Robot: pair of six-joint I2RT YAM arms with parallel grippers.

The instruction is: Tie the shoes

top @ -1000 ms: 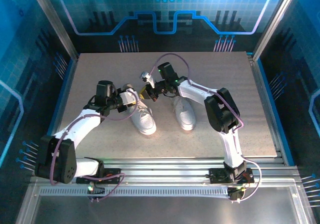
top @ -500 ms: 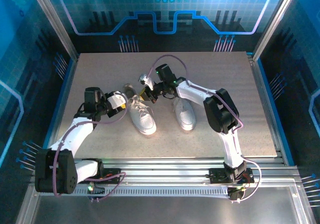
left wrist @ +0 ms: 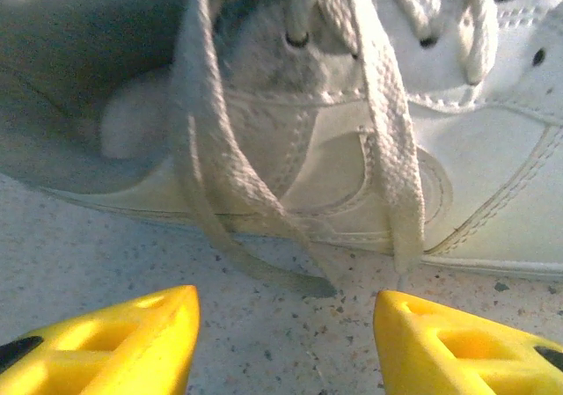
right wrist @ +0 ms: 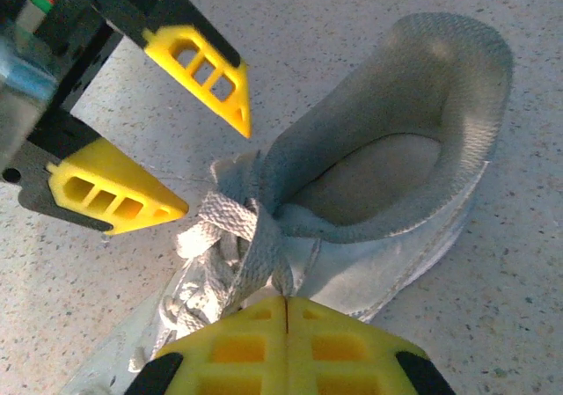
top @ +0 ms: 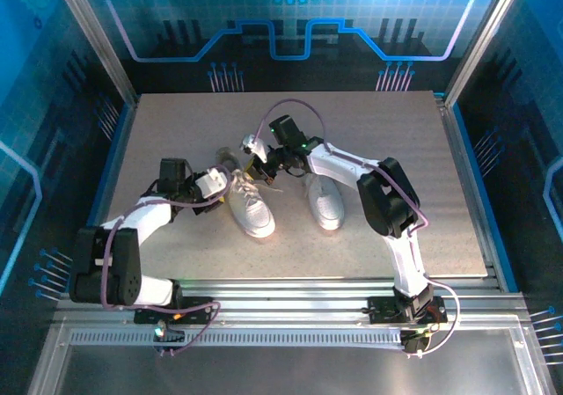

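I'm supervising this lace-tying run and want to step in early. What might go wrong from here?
The left gripper stands open with the loose lace end lying flat on the table ahead of it; closing could miss it. The shut right gripper seems to pinch a lace; pulling might drag the sneaker.

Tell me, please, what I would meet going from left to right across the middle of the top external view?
Left arm's fingers → first white sneaker → second white sneaker → right arm's black elbow.
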